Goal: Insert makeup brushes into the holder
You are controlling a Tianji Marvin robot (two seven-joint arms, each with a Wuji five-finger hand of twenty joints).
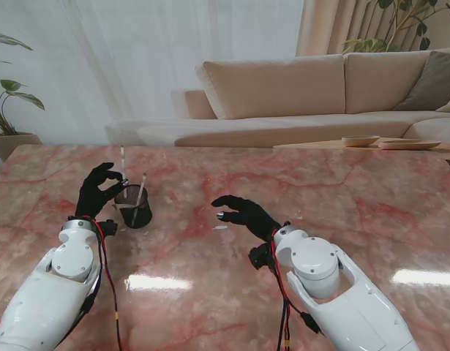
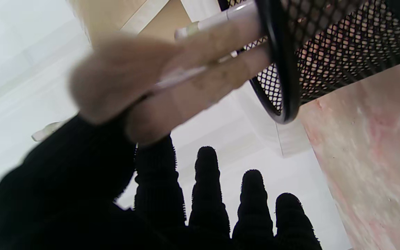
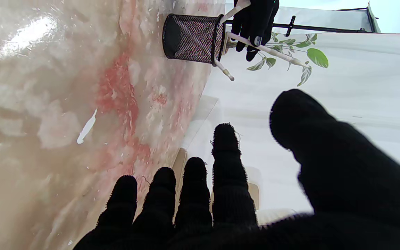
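Observation:
A black mesh holder [image 1: 133, 208] stands on the pink marble table [image 1: 334, 190], left of centre. Two white-handled makeup brushes lean inside it. My left hand [image 1: 100, 191] hovers beside the holder's rim, thumb and forefinger pinched on a third makeup brush [image 1: 123, 158] whose lower end is in the holder. The right wrist view shows the holder [image 3: 193, 38], the left hand [image 3: 255, 21] and the held brush [image 3: 273, 52]. In the left wrist view the mesh holder [image 2: 325, 52] and blurred brushes [image 2: 203, 80] take up much of the upper frame. My right hand [image 1: 243, 212] hangs open over the table's middle, holding nothing.
A small white sliver [image 1: 221, 227] lies on the marble just under my right hand's fingertips. Beyond the table's far edge stand a beige sofa [image 1: 283, 95], a low table with dishes [image 1: 385, 142] and a potted plant [image 1: 5, 110] at the far left.

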